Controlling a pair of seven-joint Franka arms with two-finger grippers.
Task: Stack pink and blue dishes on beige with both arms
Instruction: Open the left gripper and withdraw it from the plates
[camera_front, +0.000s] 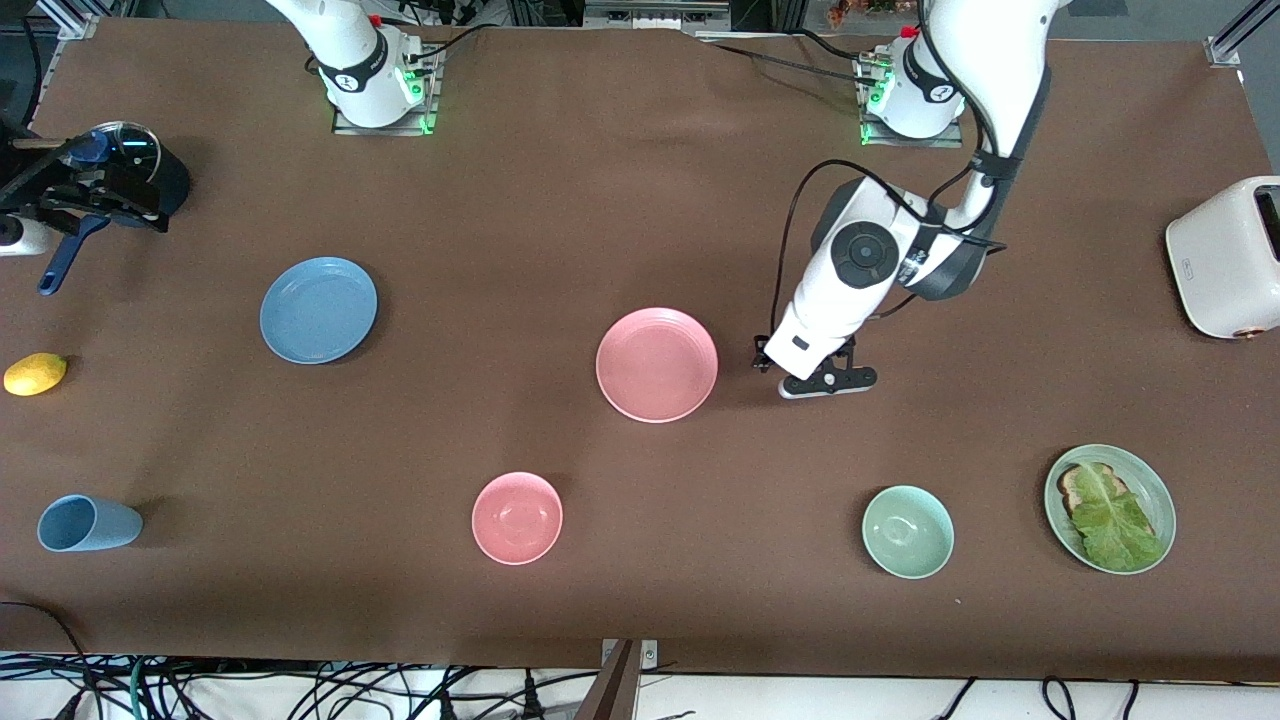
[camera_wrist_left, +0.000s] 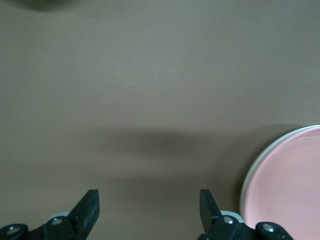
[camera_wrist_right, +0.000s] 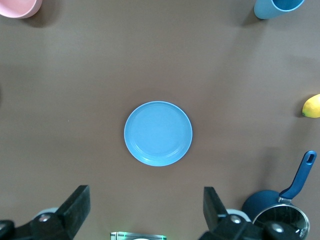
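The pink plate (camera_front: 656, 364) lies mid-table, hiding any beige plate beneath it. Just beside it, toward the left arm's end, the left gripper (camera_front: 828, 383) hangs low, spread and empty, apparently after release. The blue plate (camera_front: 318, 309) lies well apart, toward the right arm's end; the right gripper (camera_wrist_right: 145, 210) waits above, released.

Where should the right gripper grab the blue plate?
By the rim: the blue plate lies flat on the table, so only its raised edge offers a pinch. The open right gripper hangs above it; probably descend on the edge toward the right arm's base, one finger inside, one outside.
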